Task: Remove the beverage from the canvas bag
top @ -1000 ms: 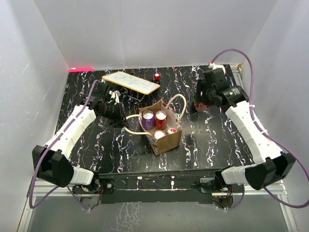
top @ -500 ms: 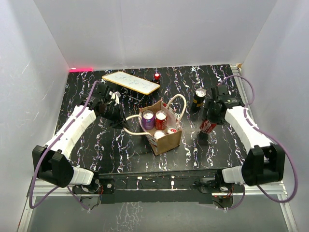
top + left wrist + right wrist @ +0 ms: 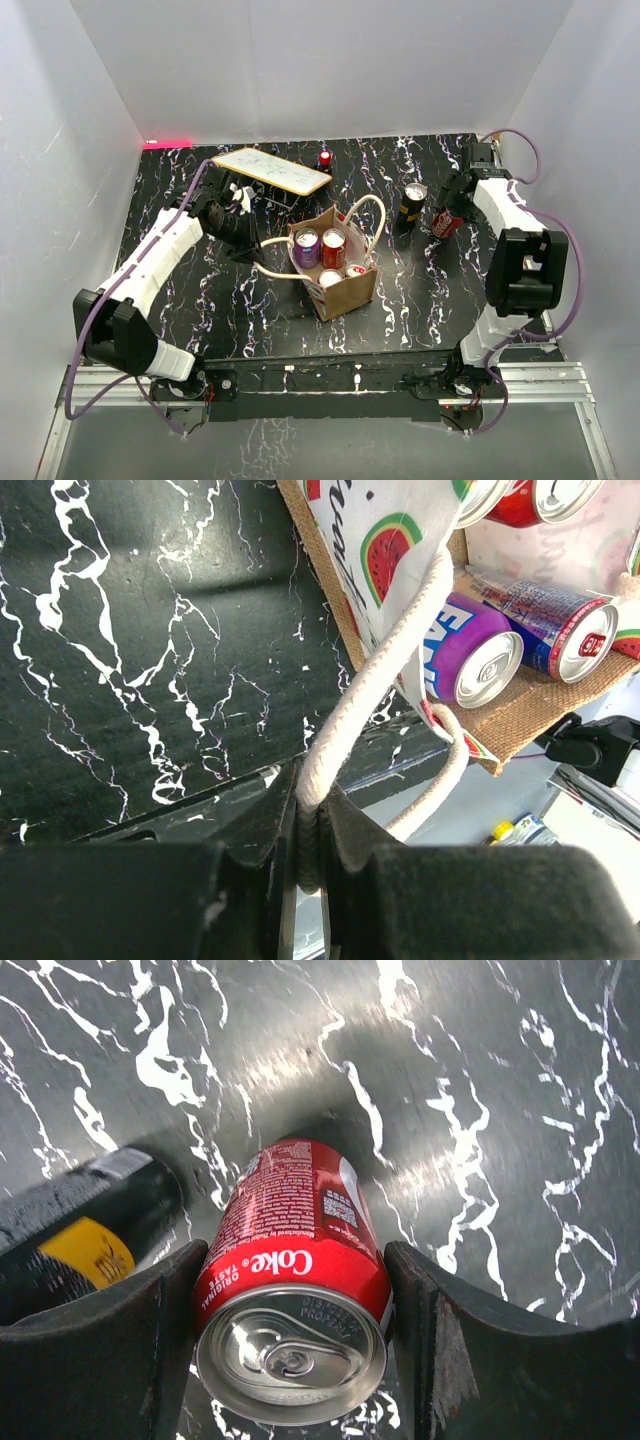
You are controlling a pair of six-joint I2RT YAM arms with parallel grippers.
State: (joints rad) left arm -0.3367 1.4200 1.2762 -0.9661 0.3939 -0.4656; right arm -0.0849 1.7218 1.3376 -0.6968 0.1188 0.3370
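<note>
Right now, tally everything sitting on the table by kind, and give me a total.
Canvas bag: 1
Drink cans: 6 (4 in the bag, plus the black can and the Coke can outside it)
Wood-edged board: 1
Small red object: 1
Total: 9

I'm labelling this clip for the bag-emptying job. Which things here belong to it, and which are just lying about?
Part of the job:
- canvas bag, its rope handle pinched by the left end effector
- cans inside it
- red Coke can in the right end effector
- black can standing beside it

Just lying about:
- white board at the back
- small red object near it
</note>
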